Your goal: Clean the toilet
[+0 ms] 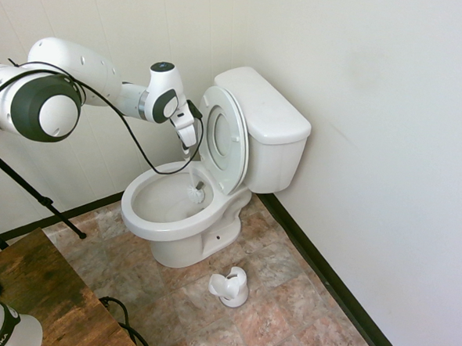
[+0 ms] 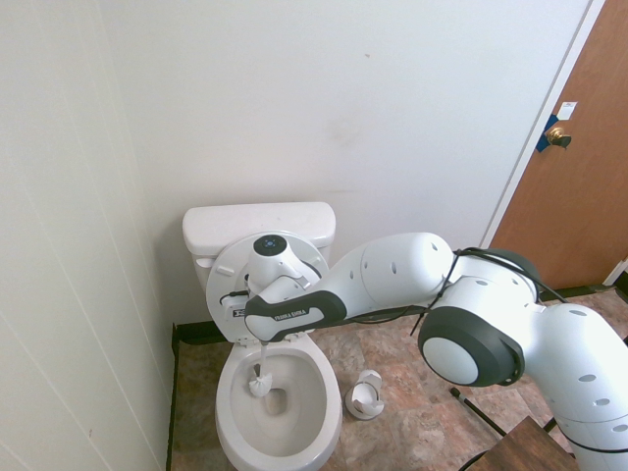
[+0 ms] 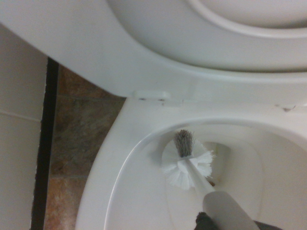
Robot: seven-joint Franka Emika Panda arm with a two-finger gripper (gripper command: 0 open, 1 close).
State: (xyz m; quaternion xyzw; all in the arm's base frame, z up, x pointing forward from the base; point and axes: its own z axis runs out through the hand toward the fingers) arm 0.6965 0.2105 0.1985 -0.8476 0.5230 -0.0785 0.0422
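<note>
The toilet (image 1: 183, 209) stands in the far corner of the room, its tank against the back wall and a side wall close on one side, with seat and lid (image 1: 225, 137) tipped up against the tank so the bowl lies open. The arm reaches in over the rim and the gripper (image 1: 190, 143) points straight down above the bowl, its fingers clamped narrow on the handle of a toilet brush (image 1: 195, 191). The brush hangs upright, and its white bristle head sits low inside the bowl, toward the back wall of the basin near the hinge end; whether the bristles press on the ceramic cannot be told for sure. On the tiled floor just to the right of the bowl's base, apart from it, lies the small white brush holder (image 1: 230, 287), empty.

This looks like the scrubbing step, brush already in the bowl. The next move likely calls for sweeping the head around the inner wall and under the rim, keeping the handle clear of the raised seat.
</note>
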